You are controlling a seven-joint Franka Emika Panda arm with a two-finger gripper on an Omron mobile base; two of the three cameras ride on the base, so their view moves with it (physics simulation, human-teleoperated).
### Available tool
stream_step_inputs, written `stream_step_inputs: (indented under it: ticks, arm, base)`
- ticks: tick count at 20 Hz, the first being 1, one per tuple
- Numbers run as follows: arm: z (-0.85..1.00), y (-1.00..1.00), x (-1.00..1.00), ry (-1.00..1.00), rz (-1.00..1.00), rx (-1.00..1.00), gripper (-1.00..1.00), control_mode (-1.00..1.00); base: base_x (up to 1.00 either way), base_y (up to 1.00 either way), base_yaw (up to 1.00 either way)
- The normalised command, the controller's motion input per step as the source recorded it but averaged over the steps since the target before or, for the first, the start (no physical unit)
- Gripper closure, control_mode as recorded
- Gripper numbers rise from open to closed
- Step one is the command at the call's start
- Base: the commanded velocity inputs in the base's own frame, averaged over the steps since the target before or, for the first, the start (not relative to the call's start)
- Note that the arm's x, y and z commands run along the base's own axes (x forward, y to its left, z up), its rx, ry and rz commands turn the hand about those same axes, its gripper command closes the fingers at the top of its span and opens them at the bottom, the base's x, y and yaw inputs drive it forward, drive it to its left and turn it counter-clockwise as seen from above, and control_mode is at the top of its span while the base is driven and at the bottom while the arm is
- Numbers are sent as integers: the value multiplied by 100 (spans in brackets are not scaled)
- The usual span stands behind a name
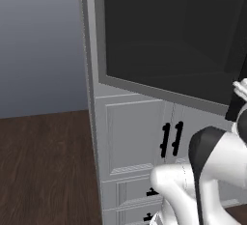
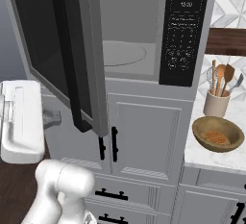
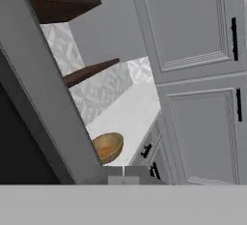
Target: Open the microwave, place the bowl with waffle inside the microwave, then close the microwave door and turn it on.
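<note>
The microwave (image 2: 144, 31) is built in above grey cupboards, and its grey cavity is exposed. The microwave door (image 2: 53, 50) is swung out to the left, its long black bar handle facing the right base camera; its dark glass (image 1: 169, 40) spans the left base view. My gripper (image 2: 56, 117) is shut on nothing, low at the door's left side, fingertips pointing at its bottom edge. In the hand view the fingertips (image 3: 123, 175) meet beside the door's grey frame (image 3: 48, 108). The brown bowl (image 2: 217, 134) with a waffle sits on the white counter at right, also the bowl (image 3: 108, 147) beyond the fingertips.
A cream utensil holder (image 2: 216, 104) with wooden spoons stands behind the bowl. The black keypad panel (image 2: 185, 31) is right of the cavity. Grey cupboard doors with black handles (image 2: 114, 143) lie below. Dark wooden shelves (image 3: 62, 7) hang over the counter (image 3: 128, 118).
</note>
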Motion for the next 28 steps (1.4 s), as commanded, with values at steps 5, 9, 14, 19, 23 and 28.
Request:
stream_step_inputs:
  ticks: [5, 9, 14, 19, 23, 28]
  arm:
    - [0, -100, -19, -12, 35, 42, 100, -100]
    - [-8, -88, -16, -3, 41, 44, 100, -100]
    - [-34, -48, 37, -10, 75, 17, 100, -100]
    - [-42, -33, 72, -19, 74, 9, 100, -100]
    - [-39, -3, 62, -26, 49, 11, 100, -100]
    - [-26, 7, 40, -33, 28, 12, 100, -100]
  base:
    - [0, 0, 0]
    - [0, 0, 0]
    - [0, 0, 0]
    - [0, 0, 0]
    - [0, 0, 0]
    - [0, 0, 0]
